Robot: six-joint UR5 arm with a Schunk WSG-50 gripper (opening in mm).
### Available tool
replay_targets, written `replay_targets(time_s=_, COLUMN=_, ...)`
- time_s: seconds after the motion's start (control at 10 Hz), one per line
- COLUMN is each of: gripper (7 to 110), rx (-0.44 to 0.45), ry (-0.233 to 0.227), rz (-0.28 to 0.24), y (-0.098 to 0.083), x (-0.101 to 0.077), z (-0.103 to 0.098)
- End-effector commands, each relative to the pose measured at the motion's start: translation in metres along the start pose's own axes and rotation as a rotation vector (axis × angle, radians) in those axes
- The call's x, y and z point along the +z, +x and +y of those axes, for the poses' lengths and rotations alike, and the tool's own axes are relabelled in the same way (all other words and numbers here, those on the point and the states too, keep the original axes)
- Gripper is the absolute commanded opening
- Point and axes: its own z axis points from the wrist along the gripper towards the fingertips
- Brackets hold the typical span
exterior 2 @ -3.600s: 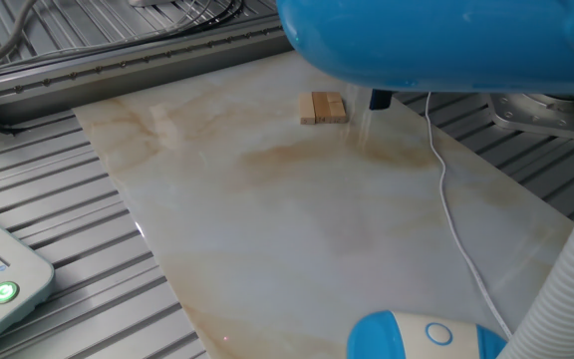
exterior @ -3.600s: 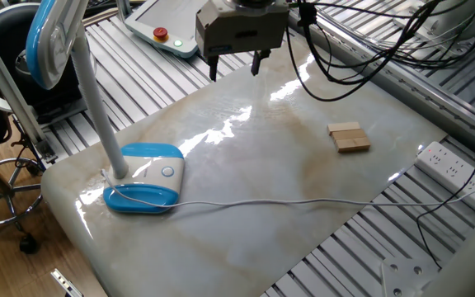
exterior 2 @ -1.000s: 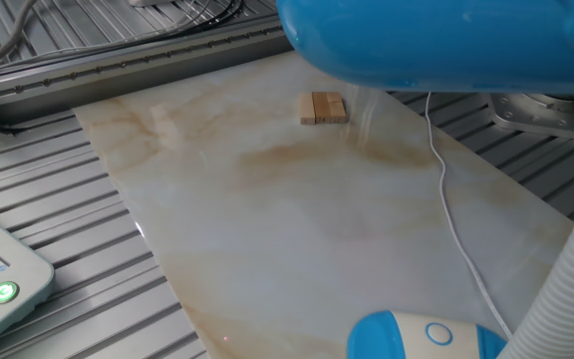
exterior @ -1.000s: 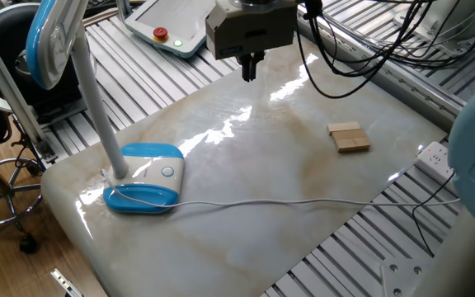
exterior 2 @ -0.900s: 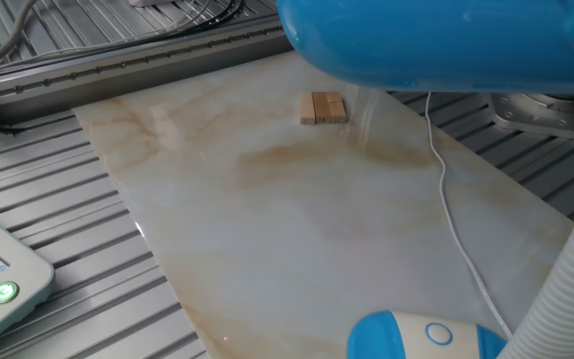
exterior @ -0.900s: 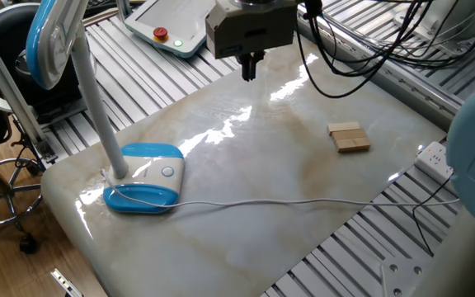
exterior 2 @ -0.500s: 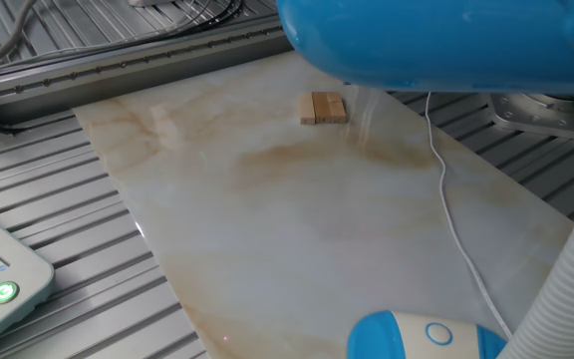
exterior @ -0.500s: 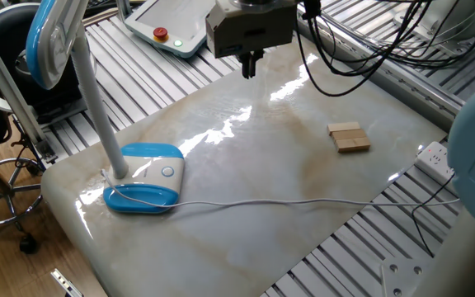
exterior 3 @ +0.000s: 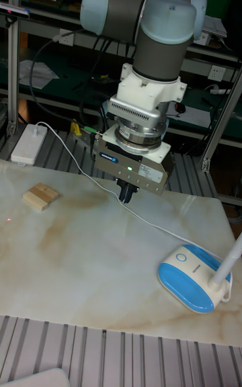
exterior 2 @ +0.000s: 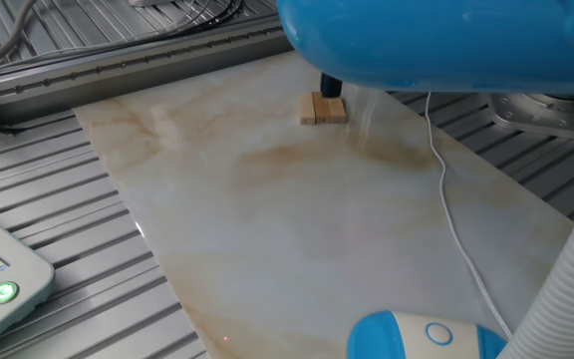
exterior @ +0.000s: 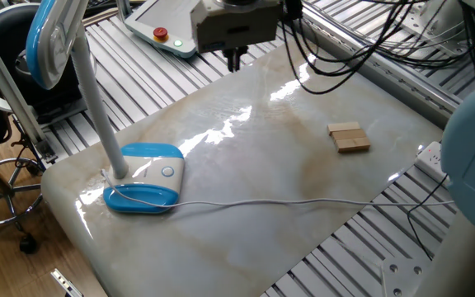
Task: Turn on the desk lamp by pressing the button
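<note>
I have one fixed view high over a worktop (exterior: 246,165) corner, looking down across it; the other sits low under the desk lamp (exterior 2: 436,40) head, close; my tall view faces the arm head-on. All share the wooden block (exterior: 349,138)

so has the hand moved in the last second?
Yes. In one fixed view the hand has shifted left, toward the teach pendant and the desk lamp side, judged against the wooden block, which has stayed put.
</note>
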Motion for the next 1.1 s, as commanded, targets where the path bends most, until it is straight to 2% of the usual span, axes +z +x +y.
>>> replay_targets(time_s=0.0, gripper=7, rx=0.042, ry=-0.022, rz=0.012, y=0.002, x=-0.003, z=0.014)
replay_targets(time_s=0.2, gripper=7, rx=0.056, ry=-0.066, rz=-0.023, y=-0.007, x=-0.003, z=0.024)
replay_targets(time_s=0.3, gripper=7, rx=0.055, ry=-0.071, rz=-0.051, y=-0.014, x=-0.004, z=0.025)
replay_targets(time_s=0.4, gripper=7, rx=0.018, ry=-0.06, rz=-0.084, y=-0.022, x=-0.004, z=0.023)
replay_targets(time_s=0.5, gripper=7, rx=-0.006, ry=-0.027, rz=-0.095, y=-0.025, x=-0.004, z=0.015)
replay_targets(time_s=0.7, gripper=7, rx=-0.002, ry=-0.011, rz=-0.065, y=-0.019, x=-0.003, z=0.009)
replay_targets(time_s=0.8, gripper=7, rx=-0.006, ry=0.006, rz=-0.069, y=-0.02, x=-0.003, z=0.004)
replay_targets(time_s=1.0, gripper=7, rx=-0.043, ry=0.009, rz=-0.078, y=-0.022, x=-0.003, z=0.004)
